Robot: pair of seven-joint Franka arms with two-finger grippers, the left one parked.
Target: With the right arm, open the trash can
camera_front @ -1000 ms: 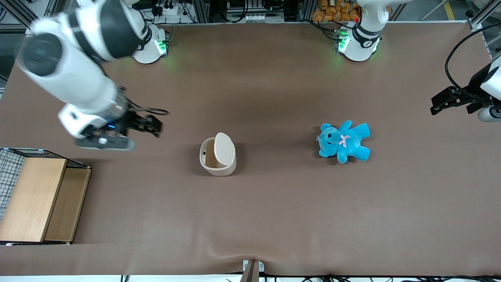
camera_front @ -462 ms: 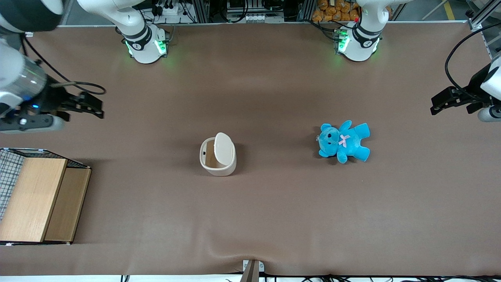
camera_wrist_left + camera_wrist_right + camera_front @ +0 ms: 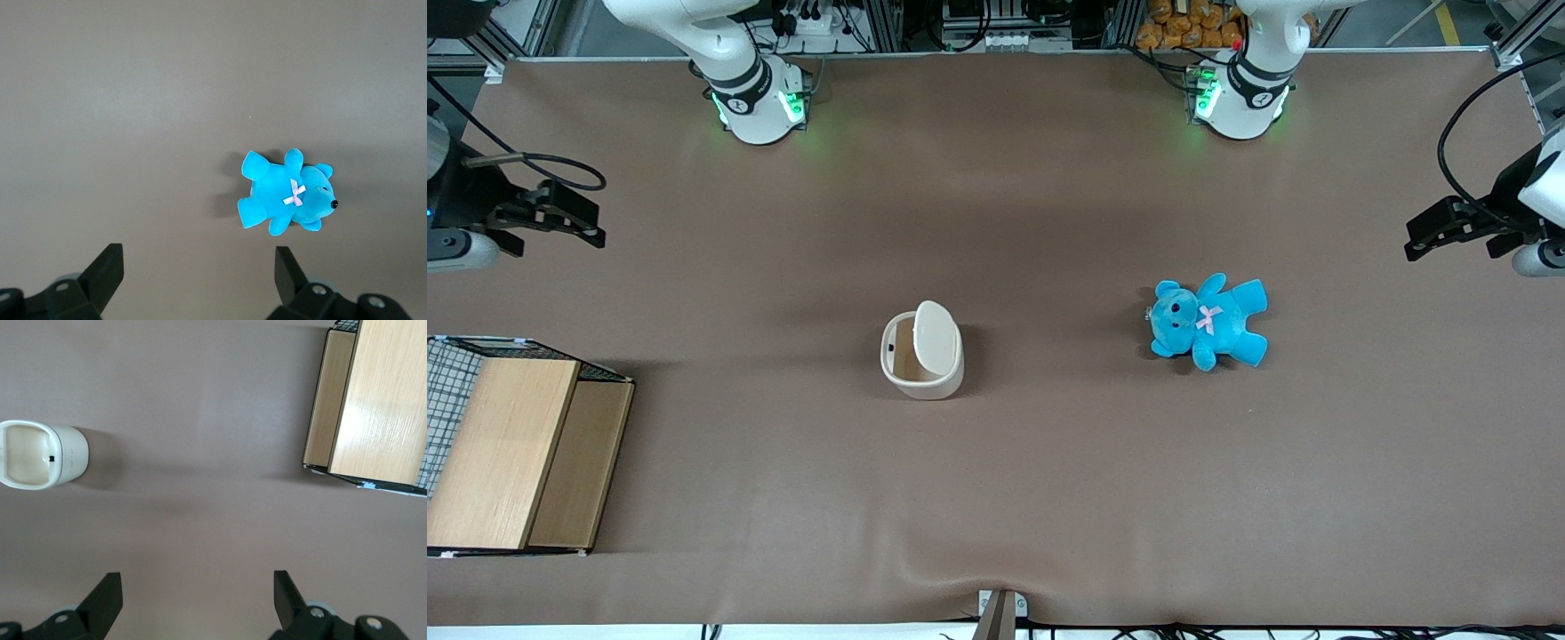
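Note:
The cream-white trash can point(image 3: 921, 352) stands near the middle of the brown table, its hinged lid point(image 3: 935, 336) raised upright and the tan inside showing. It also shows in the right wrist view point(image 3: 41, 455). My right gripper point(image 3: 569, 220) is open and empty, held above the table at the working arm's end, well away from the can. In the right wrist view my gripper point(image 3: 197, 587) has its fingers spread wide over bare table.
A wooden box with wire mesh point(image 3: 511, 453) sits at the working arm's end, nearer the front camera; it shows in the right wrist view point(image 3: 370, 403). A blue teddy bear point(image 3: 1209, 322) lies toward the parked arm's end and shows in the left wrist view point(image 3: 287, 197).
My right arm has swung away from the trash can toward the working arm's end of the table and farther from the camera. The can's lid stays raised.

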